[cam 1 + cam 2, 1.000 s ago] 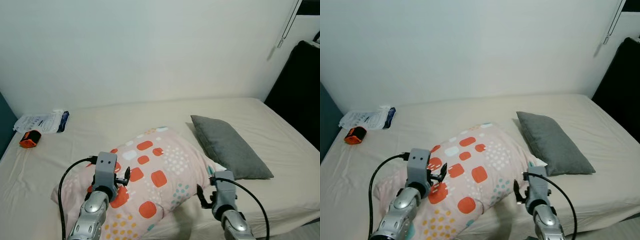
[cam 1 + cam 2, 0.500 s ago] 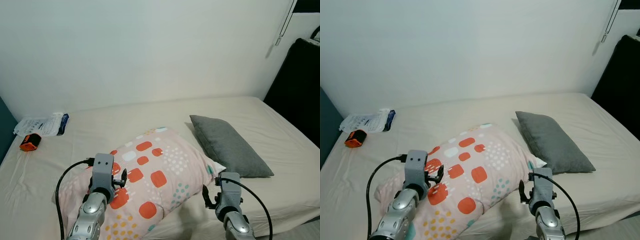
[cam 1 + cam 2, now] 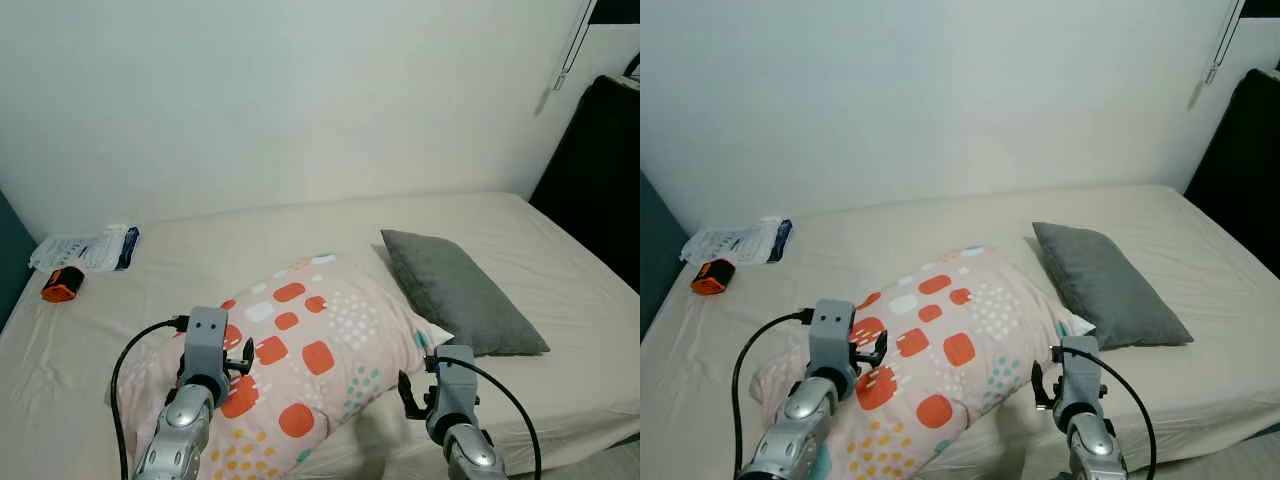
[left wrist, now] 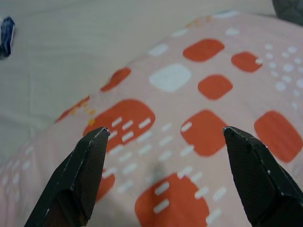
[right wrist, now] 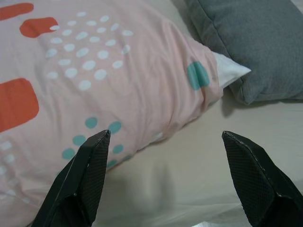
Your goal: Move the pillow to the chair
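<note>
pink, with orange blocks and white and teal dots, the pillow (image 3: 300, 365) lies on the beige bed (image 3: 560, 300), its long axis running from about 7 o'clock up to 1 o'clock. a white corner pokes out of its cover at the 3 o'clock end, just beside the grey pillow (image 3: 455, 290), which lies flat at 2 o'clock from it.

the left gripper (image 4: 163, 177) hangs over the pillow's 9 o'clock side, fingers (image 4: 83, 175) spread wide, with the orange-patterned cover between and beyond them. whether the tips touch the fabric cannot be told. nothing is held.

the right gripper (image 5: 165, 182) sits near the pillow's 4 o'clock edge, also spread wide and holding nothing. one finger (image 5: 83, 177) lies over the teal-dotted edge of the pillow, the other over bare sheet, and the grey pillow is ahead of it.

far off at 10 o'clock, near the wall, a white packet (image 3: 85, 247) and a small orange thing (image 3: 58, 283) lie on the bed. at 2 o'clock, past the bed's edge, stands something black (image 3: 590, 180).
</note>
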Controlling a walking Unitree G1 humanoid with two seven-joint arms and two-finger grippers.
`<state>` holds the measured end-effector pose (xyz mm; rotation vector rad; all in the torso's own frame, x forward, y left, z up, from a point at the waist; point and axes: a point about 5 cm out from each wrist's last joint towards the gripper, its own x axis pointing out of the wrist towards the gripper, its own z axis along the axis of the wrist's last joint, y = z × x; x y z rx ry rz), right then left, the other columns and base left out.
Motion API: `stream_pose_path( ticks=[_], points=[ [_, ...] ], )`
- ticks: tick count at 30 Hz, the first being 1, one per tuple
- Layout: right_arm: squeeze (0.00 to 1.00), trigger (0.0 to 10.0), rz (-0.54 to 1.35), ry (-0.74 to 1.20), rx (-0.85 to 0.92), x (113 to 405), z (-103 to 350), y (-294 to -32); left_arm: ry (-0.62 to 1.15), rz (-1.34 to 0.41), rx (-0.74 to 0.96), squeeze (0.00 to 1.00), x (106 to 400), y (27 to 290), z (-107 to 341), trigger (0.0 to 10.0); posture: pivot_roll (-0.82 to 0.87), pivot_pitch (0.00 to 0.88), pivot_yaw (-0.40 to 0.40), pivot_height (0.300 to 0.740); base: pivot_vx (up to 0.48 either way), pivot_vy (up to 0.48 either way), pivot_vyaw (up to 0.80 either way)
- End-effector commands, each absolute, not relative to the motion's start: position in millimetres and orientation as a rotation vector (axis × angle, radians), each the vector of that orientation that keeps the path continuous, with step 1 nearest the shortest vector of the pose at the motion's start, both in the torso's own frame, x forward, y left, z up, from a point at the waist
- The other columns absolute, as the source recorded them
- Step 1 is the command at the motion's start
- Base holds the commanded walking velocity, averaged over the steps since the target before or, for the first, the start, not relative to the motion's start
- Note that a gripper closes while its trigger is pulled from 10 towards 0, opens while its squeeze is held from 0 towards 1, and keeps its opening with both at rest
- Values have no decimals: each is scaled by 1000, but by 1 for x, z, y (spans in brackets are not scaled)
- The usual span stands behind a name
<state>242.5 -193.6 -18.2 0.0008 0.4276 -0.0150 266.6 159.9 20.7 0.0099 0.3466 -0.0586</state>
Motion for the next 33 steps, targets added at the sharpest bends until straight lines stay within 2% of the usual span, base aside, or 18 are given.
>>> stream_pose_path(
  ticks=[1, 19, 33],
  points=[
    [0, 10000, -10, 435, 21, 241, -19, -191, 347, -39, 9, 0, 265, 168, 21, 10000, 45, 0, -22, 740, 0, 0, 0],
    [0, 10000, 48, 473, 80, 246, -21, -176, 317, -80, -24, 0, 264, 163, 26, 10000, 69, 0, -12, 740, 0, 0, 0],
    [0, 10000, 57, 452, 137, 247, -20, -178, 313, -110, -25, 0, 267, 158, 27, 10000, 68, 0, -5, 740, 0, 0, 0]
  ],
)
